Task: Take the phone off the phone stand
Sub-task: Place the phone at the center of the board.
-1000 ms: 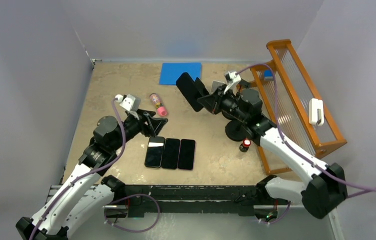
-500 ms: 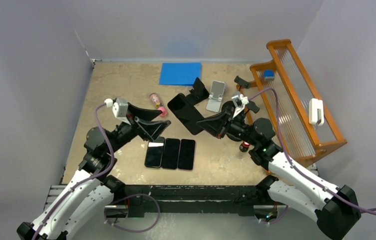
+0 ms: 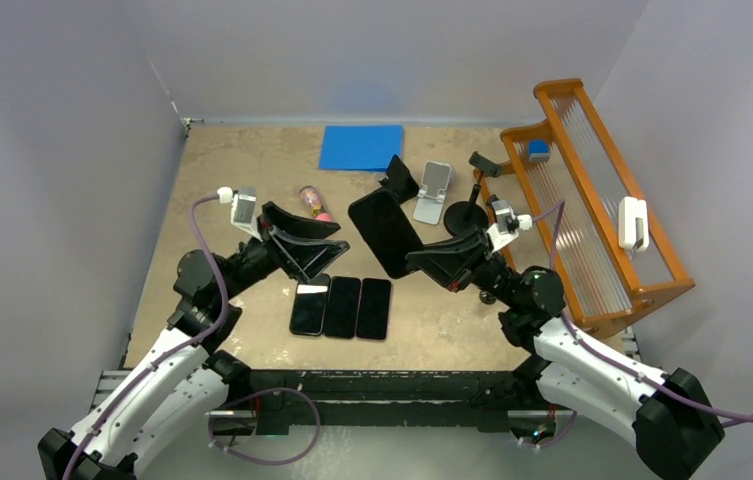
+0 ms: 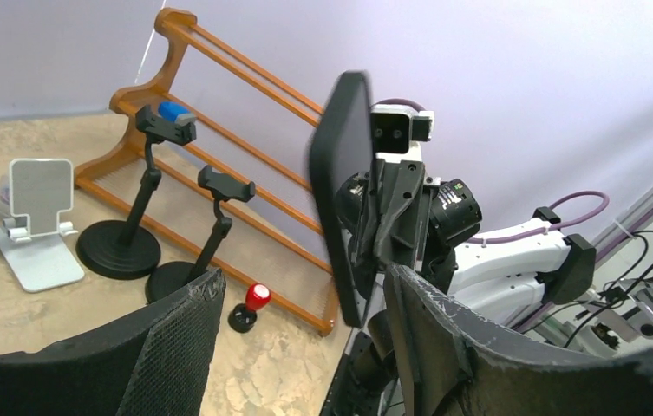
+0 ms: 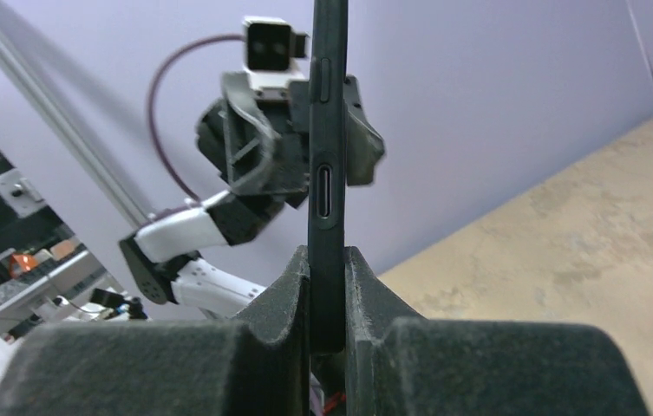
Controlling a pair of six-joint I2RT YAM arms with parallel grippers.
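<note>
Right wrist view: the phone (image 5: 326,130) is clamped edge-on between the closed pads of the right gripper (image 5: 327,286), held aloft near-left of the vacant white phone stand (image 3: 433,192). The left gripper (image 4: 301,286) is spread open facing it, presumably for a handover. A blue item (image 3: 538,148) is lodged in the wooden rack (image 3: 559,88) right of the stand

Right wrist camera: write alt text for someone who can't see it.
A black phone stands edge-on, its long side toward the camera, clamped between the right arm's dark padded fingers. Behind it the left arm points back at the lens, before a purple wall, with sandy tabletop at right.
</note>
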